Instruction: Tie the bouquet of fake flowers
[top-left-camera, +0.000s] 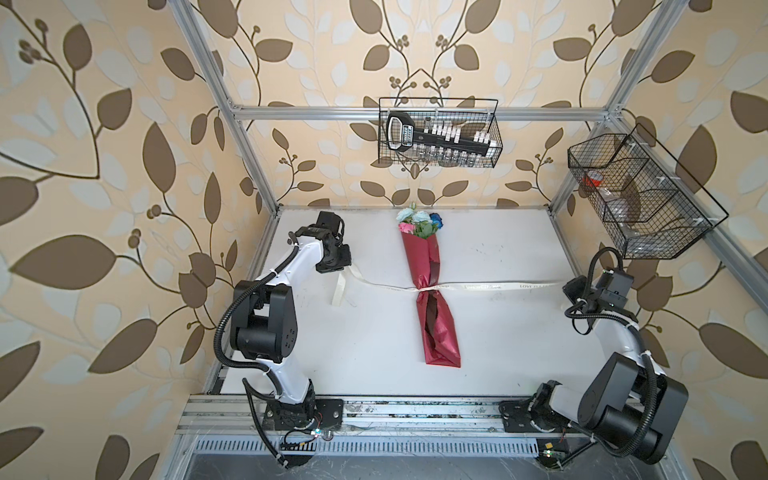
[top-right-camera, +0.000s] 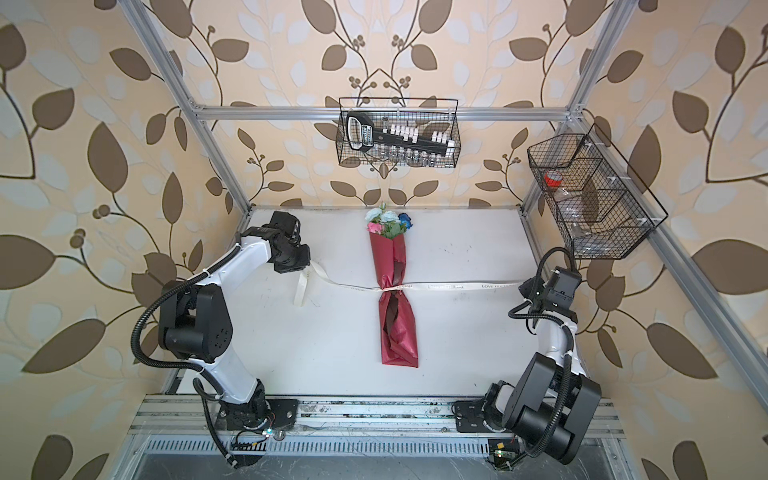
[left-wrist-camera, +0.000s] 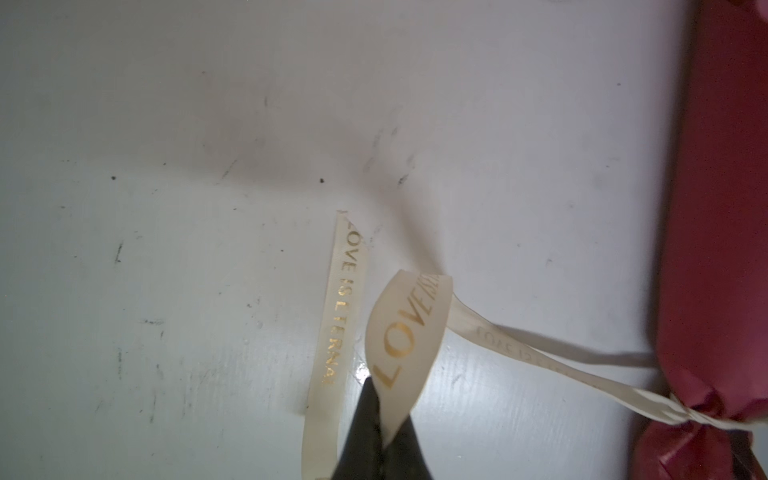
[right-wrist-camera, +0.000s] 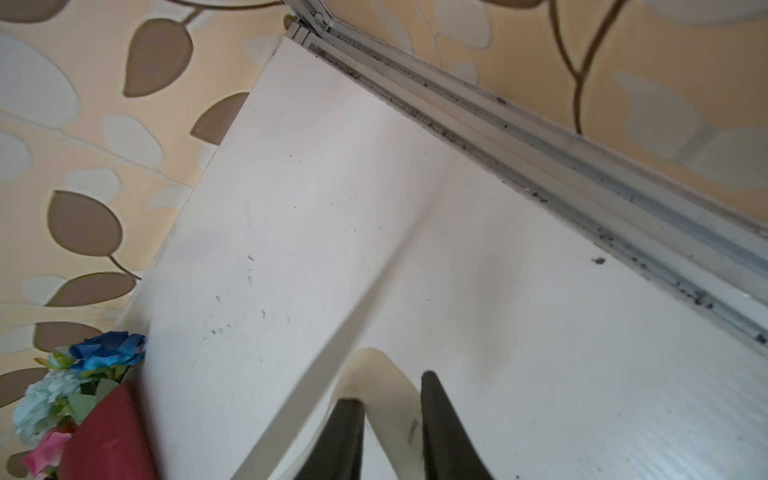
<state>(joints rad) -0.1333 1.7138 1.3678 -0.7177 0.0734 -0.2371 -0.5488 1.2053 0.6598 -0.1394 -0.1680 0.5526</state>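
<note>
Note bouquet of fake flowers (top-left-camera: 419, 224) lying lengthwise, far edge to near edge, mid bench (top-left-camera: 519, 340), nearer left fingers (left-wrist-camera: 361, 436) clamped on ribbon (top-left-camera: 478, 286) than right fingers (right-wrist-camera: 343, 436), parted around its other end.

The bouquet of fake flowers (top-left-camera: 417, 222) lies central on the table (top-left-camera: 519, 332), ribbon (top-left-camera: 478, 286) across its wrapping (top-left-camera: 441, 332) (blooms rearward).

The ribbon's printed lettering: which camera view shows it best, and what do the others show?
The left wrist view: the ribbon is close, and its gold lettering reads clearly. Both top views show it as a thin strip with tiny print. The right wrist view shows only a blank loop.
</note>
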